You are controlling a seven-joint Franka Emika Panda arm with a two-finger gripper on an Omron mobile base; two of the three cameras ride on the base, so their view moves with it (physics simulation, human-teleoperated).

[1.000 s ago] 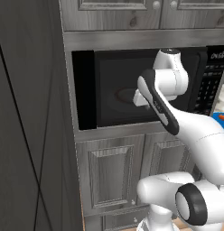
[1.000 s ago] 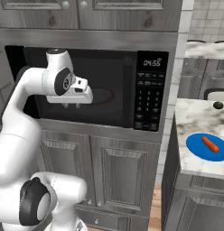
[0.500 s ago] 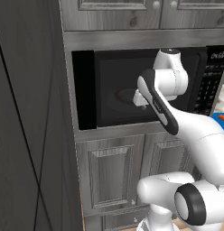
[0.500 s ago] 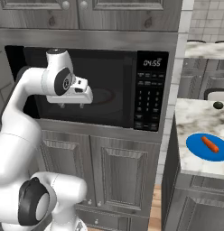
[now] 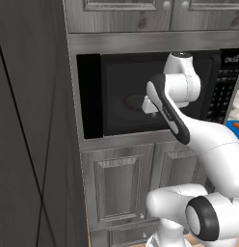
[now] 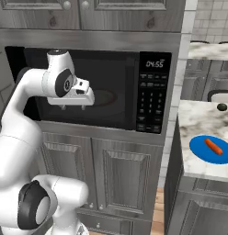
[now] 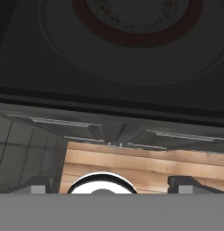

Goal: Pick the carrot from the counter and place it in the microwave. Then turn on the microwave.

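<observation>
Carrot (image 6: 213, 147) | lies flat on blue plate (image 6: 198, 148), diagonal | fingers (image 6: 72, 107) wide apart, empty

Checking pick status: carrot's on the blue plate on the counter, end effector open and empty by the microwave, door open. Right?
Not the door: the microwave door is shut, as the right base view shows. The carrot does lie on the blue plate on the counter, and the end effector is open and empty.

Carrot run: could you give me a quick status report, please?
Gripper open, empty, hanging before the microwave. Carrot on the blue plate on the counter. Microwave door shut, blocking placement.
</observation>
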